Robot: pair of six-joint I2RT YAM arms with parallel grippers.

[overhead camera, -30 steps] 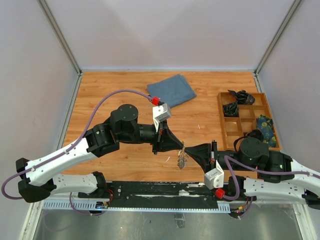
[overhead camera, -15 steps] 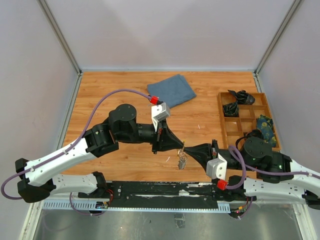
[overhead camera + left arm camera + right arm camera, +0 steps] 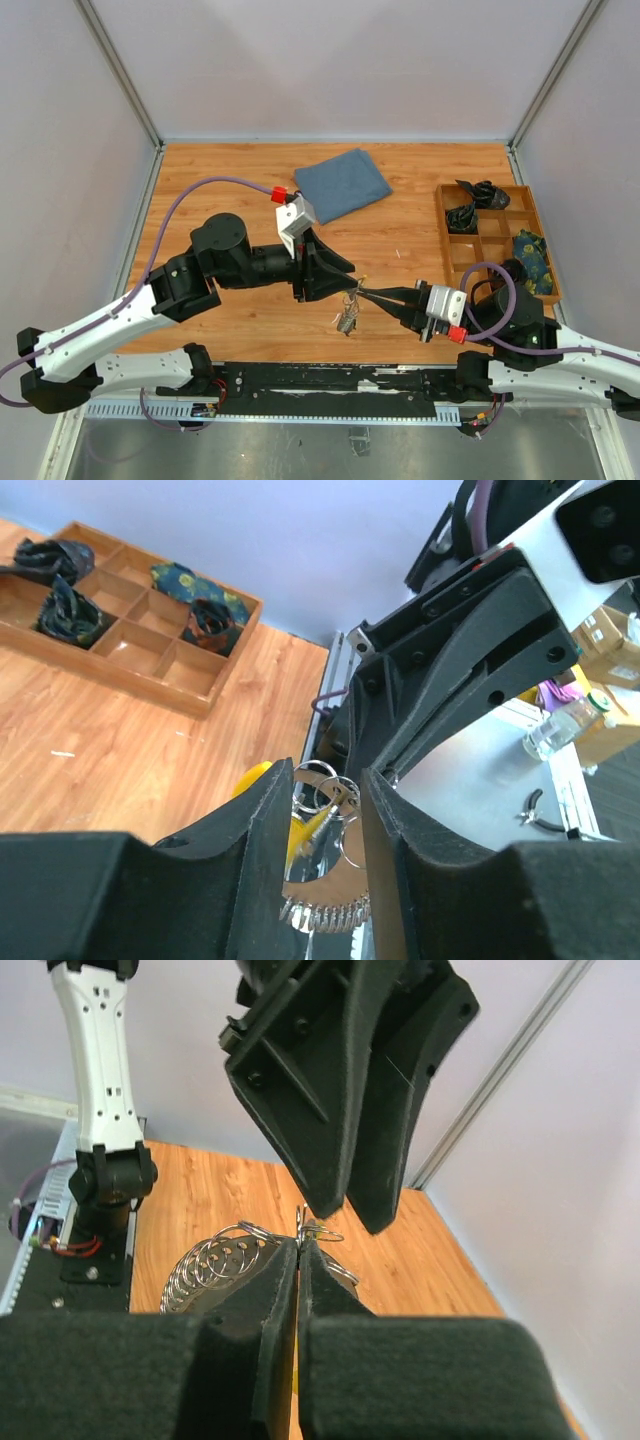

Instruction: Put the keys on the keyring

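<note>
Seen from above, my left gripper (image 3: 347,280) reaches in from the left with its two black fingers partly spread and nothing between them. In its wrist view the fingers straddle the hanging bunch without clearly touching it. Just right of it and below, the ridged grey metal keyring (image 3: 213,1259) dangles in mid-air over the table. Small metal keys (image 3: 346,318), one with a yellow plastic head (image 3: 253,777), hang with it. Further right, my right gripper (image 3: 363,291) has its fingers pressed fully together, pinching the thin wire at the top of the keyring. The two grippers sit almost tip to tip, so I judge the main risk to be a collision. The left fingers could also knock the ring out of that narrow pinch, and the bunch would drop. A swinging key could slide off too, though I cannot tell which keys are already threaded. The surface is an orange-brown wooden tabletop (image 3: 230,180). A folded blue cloth (image 3: 342,185) lies at the back and a compartmented wooden tray (image 3: 439,240) of dark bundles on the right. Plain pale grey walls (image 3: 320,60) enclose it.
</note>
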